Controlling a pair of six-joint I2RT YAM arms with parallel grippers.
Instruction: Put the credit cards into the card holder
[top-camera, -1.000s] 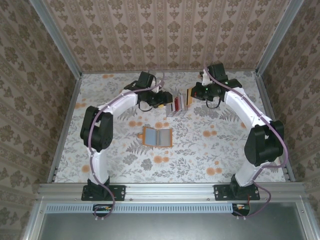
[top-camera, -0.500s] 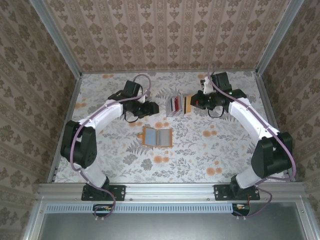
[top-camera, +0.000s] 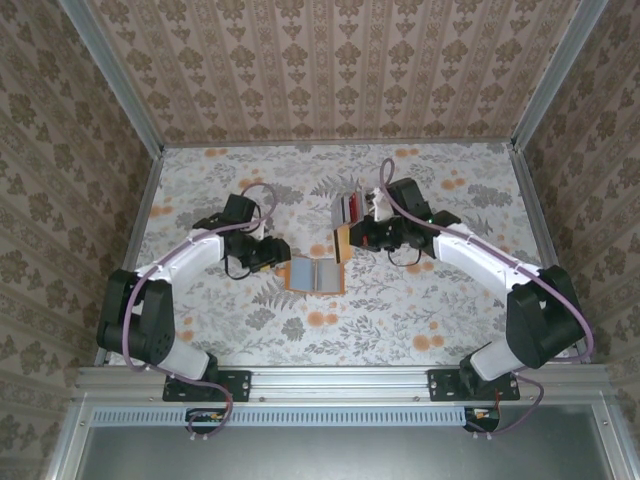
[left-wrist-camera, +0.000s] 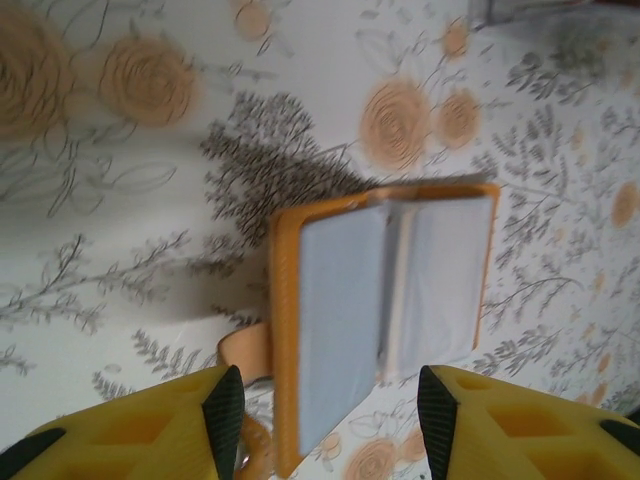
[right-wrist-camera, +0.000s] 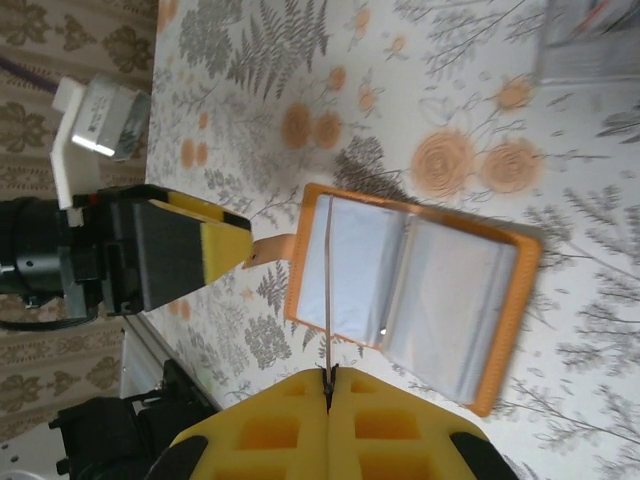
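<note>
The small, flat, orange folding card holder (top-camera: 315, 274) is lying open, pale grey-blue sleeves up, at the middle of the floral-patterned bench (top-camera: 430, 300), at 6 o'clock of the clear plastic rack with red strips (top-camera: 350, 207). The right end effector (right-wrist-camera: 328, 385) is pinching a thin credit card (right-wrist-camera: 328, 300) between fully closed jaws, just over the holder's 1 o'clock corner. The left end effector (left-wrist-camera: 330, 410) is hovering half open, gripping nothing, at the holder's 9 o'clock edge. The card is probably light, stiff and slick, best pinched by one end. The holder looks light enough to slide, so pinning its orange cover seems wise.
</note>
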